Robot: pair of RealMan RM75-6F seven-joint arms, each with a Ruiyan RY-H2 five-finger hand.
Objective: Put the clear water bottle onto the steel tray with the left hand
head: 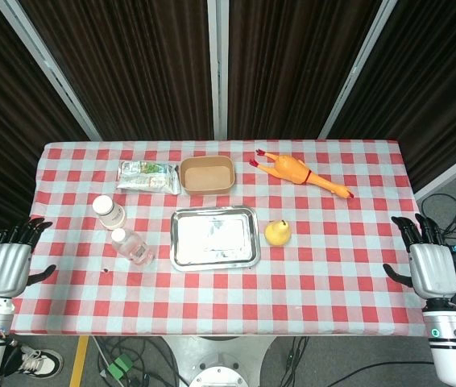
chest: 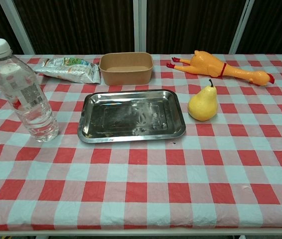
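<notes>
The clear water bottle [head: 132,247] [chest: 25,94] stands upright with a white cap on the checked cloth, just left of the steel tray [head: 214,238] [chest: 131,117]. Nothing lies in the tray. My left hand [head: 6,266] hovers at the table's left edge, well left of the bottle, fingers apart and holding nothing. At the right edge my right hand [head: 431,264] is likewise spread and holds nothing. Neither hand shows in the chest view.
A smaller white-capped bottle [head: 109,212] stands behind the clear one. A snack packet [head: 147,176] [chest: 69,69] and a brown paper bowl [head: 207,174] [chest: 127,67] lie behind the tray. A yellow pear [head: 277,232] [chest: 203,105] sits right of it, a rubber chicken [head: 299,173] [chest: 220,67] further back.
</notes>
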